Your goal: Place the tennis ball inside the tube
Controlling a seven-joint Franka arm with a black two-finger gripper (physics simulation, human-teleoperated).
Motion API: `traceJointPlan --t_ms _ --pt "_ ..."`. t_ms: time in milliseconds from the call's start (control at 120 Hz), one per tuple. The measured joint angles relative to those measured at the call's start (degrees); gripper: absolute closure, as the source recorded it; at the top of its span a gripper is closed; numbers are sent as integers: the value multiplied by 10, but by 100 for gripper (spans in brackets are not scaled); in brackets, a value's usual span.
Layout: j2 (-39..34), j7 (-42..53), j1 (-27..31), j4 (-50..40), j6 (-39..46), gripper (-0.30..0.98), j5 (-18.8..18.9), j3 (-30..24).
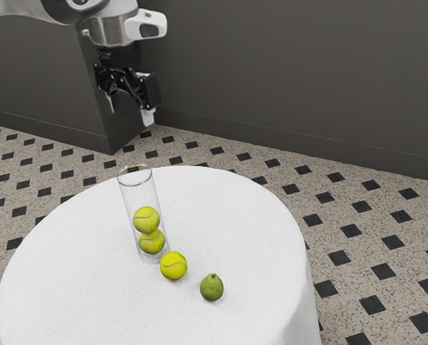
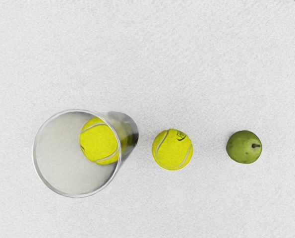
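Note:
High above the table, the gripper (image 1: 130,110) stands open with nothing between its fingers. Below it, a clear tube (image 1: 130,195) stands upright, holding two tennis balls stacked at its lower end, an upper one (image 1: 146,220) and a lower one (image 1: 152,242). Beside the tube's base a loose tennis ball (image 1: 173,266) lies on the cloth. Seen from above in the wrist view, the tube (image 2: 55,171) has an open mouth with the upper ball (image 2: 98,141) inside, and the loose ball (image 2: 172,149) lies between the tube and a green fruit.
A green pear-like fruit (image 1: 211,287) rests on the round white-clothed table (image 1: 91,287), a short way from the loose ball, on the side away from the tube; the wrist view has this fruit (image 2: 243,147) too. A dark wall (image 1: 285,79) rises behind the table.

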Motion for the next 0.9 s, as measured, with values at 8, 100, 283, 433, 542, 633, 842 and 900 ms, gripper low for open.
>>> traceJointPlan --t_ms 8,100,283,433,542,633,842,900 --pt "0 0 0 0 1 0 0 0" --pt "1 0 0 0 9 0 0 0" --pt "-12 -1 13 -9 18 0 -2 -1" --pt "-52 -99 111 -73 56 0 0 -9" --pt "-86 -234 131 -124 94 0 -2 -32" --pt "-121 -339 126 -185 124 0 -4 -51" --pt "-163 -531 135 -313 202 0 -4 -91" --pt "-166 -574 134 -333 225 0 -6 -101"
